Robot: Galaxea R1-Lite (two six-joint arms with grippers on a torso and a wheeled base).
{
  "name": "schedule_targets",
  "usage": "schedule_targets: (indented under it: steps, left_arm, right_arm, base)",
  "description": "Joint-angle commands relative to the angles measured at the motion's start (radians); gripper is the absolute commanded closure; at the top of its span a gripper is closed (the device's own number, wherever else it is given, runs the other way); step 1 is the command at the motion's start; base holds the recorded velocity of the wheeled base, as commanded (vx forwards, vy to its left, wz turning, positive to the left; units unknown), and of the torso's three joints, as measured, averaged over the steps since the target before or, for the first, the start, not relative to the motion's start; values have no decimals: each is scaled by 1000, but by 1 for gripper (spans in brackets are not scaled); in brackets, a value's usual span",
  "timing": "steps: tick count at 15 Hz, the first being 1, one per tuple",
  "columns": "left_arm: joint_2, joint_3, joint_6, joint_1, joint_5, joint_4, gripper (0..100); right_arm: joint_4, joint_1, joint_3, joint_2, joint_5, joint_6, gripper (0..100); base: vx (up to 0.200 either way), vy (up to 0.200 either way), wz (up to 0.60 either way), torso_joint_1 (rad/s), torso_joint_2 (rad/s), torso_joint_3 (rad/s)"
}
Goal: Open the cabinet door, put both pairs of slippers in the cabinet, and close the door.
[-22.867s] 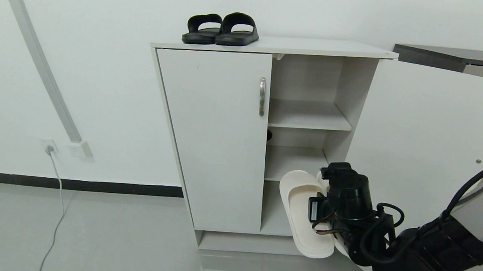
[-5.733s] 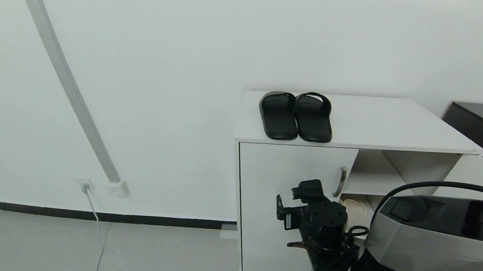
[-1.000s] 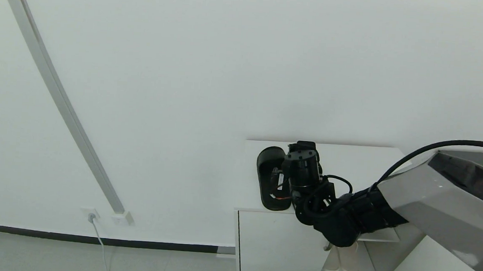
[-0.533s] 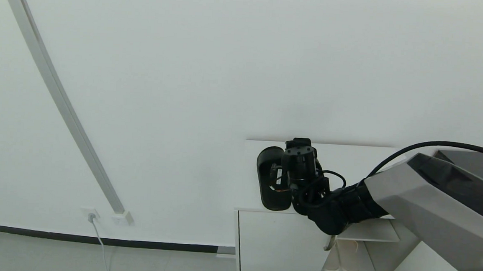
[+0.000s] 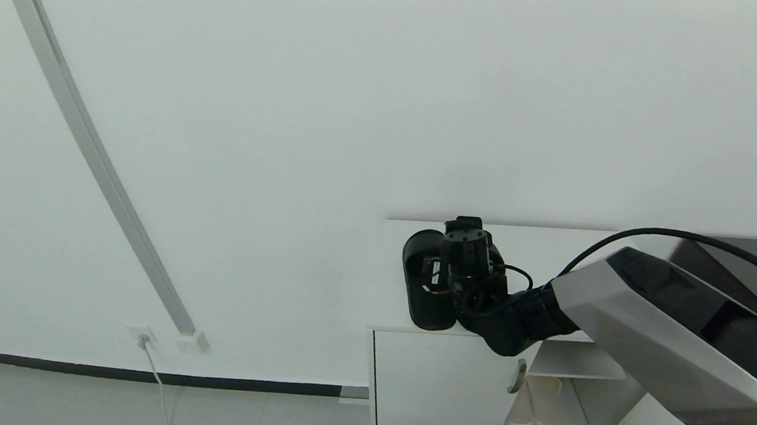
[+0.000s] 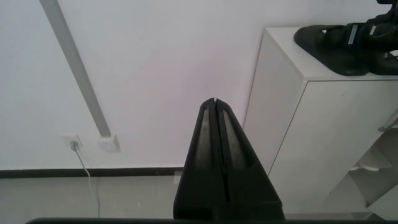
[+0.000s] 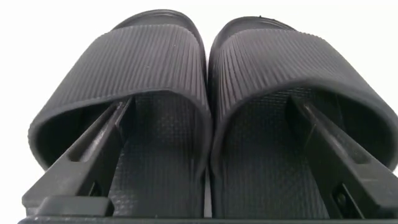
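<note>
White wall backs the cabinet [image 5: 433,387], lower right in my head view; black slippers [image 5: 423,287] sit on top, right end effector [image 5: 457,270] at them, white slippers [image 5: 538,403] shelved inside. Left wrist: left end effector [image 6: 215,124] clenched, empty. Right wrist: fingers [image 7: 93,155] spread, one under each strap.

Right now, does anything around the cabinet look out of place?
Nothing stands out. The black slippers sit neatly paired on the cabinet top, right gripper open inside them; white slippers lie straight on their shelf.
</note>
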Motion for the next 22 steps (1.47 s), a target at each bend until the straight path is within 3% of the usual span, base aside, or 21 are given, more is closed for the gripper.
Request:
schedule_targets:
  steps: [1, 2, 12, 17, 21, 22]
  left_arm:
    - [1, 0, 0, 0, 1, 0, 100]
    - [1, 0, 0, 0, 1, 0, 100]
    - [1, 0, -3, 0, 1, 0, 100]
    - [1, 0, -2, 0, -1, 0, 100]
    - [1, 0, -3, 0, 1, 0, 100]
    - [1, 0, -3, 0, 1, 0, 100]
  right_arm:
    - [-1, -6, -5, 10, 1, 0, 0]
    - [-1, -6, -4, 10, 7, 0, 100]
    - [-9, -1, 38, -42, 16, 9, 100]
    - [-128, 34, 413, -355, 222, 2, 100]
    - [-142, 83, 772, -677, 435, -1, 100]
    - [-137, 91, 811, -726, 447, -1, 100]
  base:
    - [0, 0, 0, 0, 0, 0]
    - [0, 0, 0, 0, 0, 0]
    - [0, 0, 0, 0, 0, 0]
    - [0, 0, 0, 0, 0, 0]
    - [0, 0, 0, 0, 0, 0]
    - [0, 0, 0, 0, 0, 0]
